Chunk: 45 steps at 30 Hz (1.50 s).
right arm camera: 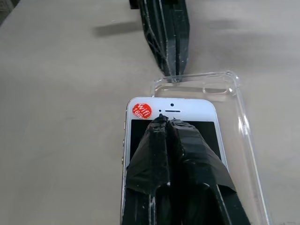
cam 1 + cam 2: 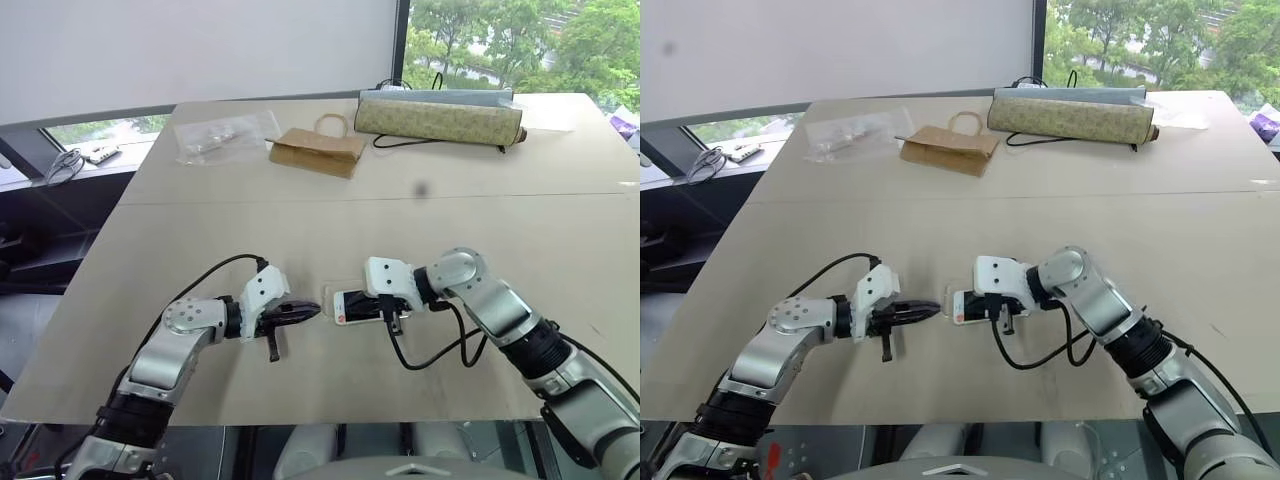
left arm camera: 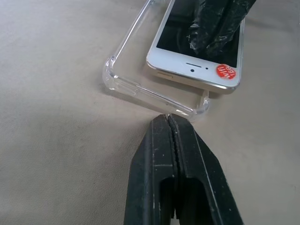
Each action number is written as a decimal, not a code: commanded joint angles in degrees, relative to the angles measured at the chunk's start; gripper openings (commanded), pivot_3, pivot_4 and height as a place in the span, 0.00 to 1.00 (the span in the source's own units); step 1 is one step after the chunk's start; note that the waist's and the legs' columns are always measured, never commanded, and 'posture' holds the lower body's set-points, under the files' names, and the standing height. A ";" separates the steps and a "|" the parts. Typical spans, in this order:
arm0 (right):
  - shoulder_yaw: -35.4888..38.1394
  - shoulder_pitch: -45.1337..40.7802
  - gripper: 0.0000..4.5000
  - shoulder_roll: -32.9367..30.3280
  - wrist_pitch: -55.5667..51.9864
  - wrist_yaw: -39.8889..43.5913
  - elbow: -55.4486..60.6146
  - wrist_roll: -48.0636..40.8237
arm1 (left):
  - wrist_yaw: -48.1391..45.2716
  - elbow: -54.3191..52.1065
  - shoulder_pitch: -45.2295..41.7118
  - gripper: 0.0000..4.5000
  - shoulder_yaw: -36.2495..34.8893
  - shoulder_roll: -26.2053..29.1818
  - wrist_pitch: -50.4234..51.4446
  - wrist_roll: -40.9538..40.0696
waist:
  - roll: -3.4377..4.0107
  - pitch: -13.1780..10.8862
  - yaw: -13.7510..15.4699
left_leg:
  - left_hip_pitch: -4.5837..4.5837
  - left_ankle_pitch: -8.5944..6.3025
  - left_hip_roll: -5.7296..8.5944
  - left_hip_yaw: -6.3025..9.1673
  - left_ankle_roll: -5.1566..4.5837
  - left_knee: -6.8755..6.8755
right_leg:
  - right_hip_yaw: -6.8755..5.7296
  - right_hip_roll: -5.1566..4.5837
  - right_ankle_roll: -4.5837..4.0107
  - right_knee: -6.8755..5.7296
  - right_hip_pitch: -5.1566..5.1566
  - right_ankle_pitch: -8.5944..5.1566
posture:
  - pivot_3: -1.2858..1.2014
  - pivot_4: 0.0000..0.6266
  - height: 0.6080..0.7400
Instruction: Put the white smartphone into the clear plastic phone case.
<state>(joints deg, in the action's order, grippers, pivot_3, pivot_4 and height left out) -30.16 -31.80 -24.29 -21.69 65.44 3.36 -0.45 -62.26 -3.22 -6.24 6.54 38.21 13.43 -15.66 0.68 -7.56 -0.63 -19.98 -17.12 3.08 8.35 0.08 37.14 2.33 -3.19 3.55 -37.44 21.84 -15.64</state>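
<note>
The white smartphone [image 1: 171, 112] is seen lying screen-up on the tan table [image 2: 300, 220], partly over the clear plastic phone case [image 3: 140, 86] but not seated in it: one long side is lifted above the case's rim, and the case's end wall and one side wall are left sticking out past the phone. A round red sticker [image 3: 226, 71] is stuck on the white band at the phone's end.

The right gripper [image 1: 165, 117] is pressed together, both black fingers flat against each other, with the tips laid on top of the phone's screen near that stickered end. Nothing is pinched between them, as far as can be told.

The left gripper [image 3: 168, 117] is closed tight too, its tips brought right up against the outer edge of the case's end wall at table level. Whether the thin rim is actually nipped or just touched can't be made out.

Further back on the table, well apart from all this, a crinkled clear bag [image 2: 215, 135], a brown paper bag [image 2: 318, 148] and a long rolled mat [image 2: 440, 115] are lined up.
</note>
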 commanded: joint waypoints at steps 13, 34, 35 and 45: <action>1.72 -3.23 0.01 -1.29 2.77 0.11 -0.23 0.08 | 1.28 0.24 1.04 0.00 0.07 -0.42 0.16 0.62 | -0.08 -0.33 0.06 | -0.01 0.01 0.01 0.01 0.01 -0.01 | -0.02 0.04 0.00 0.02 -0.01 0.00 | 0.52 0.24 1.00; -1.71 2.40 0.01 -19.16 -5.00 8.63 17.21 -3.07 | 1.79 -2.27 1.96 0.00 -0.73 -0.22 1.94 0.42 | -0.17 -0.71 0.25 | -0.92 0.16 0.00 0.05 0.27 0.07 | -0.11 -0.18 0.01 0.10 0.75 0.02 | 0.52 0.24 1.00; -1.91 2.21 0.01 -18.67 -4.69 7.81 16.15 -2.21 | 1.78 -2.32 1.93 0.00 -0.75 -0.20 2.03 0.42 | -0.19 -0.71 0.26 | -0.92 0.16 0.00 0.05 0.27 0.07 | -0.12 -0.18 0.01 0.09 0.74 0.02 | 0.52 0.24 1.00; -1.10 0.12 0.01 -13.62 -4.67 5.17 12.69 -0.94 | 1.98 -2.89 1.75 0.00 -0.62 -0.24 2.68 0.41 | -0.28 -0.77 0.27 | -0.89 0.17 0.00 0.05 0.28 0.08 | -0.13 -0.17 0.01 0.06 0.73 0.02 | 0.52 0.24 1.00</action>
<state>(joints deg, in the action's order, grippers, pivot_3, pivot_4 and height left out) -32.55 -30.66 -38.26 -26.19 70.73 14.92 -0.74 -61.36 -6.64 -4.73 5.08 37.87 14.91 -16.09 0.40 -8.33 -0.35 -20.88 -16.95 3.08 8.41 0.36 37.22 2.20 -3.35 3.56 -37.37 22.58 -15.62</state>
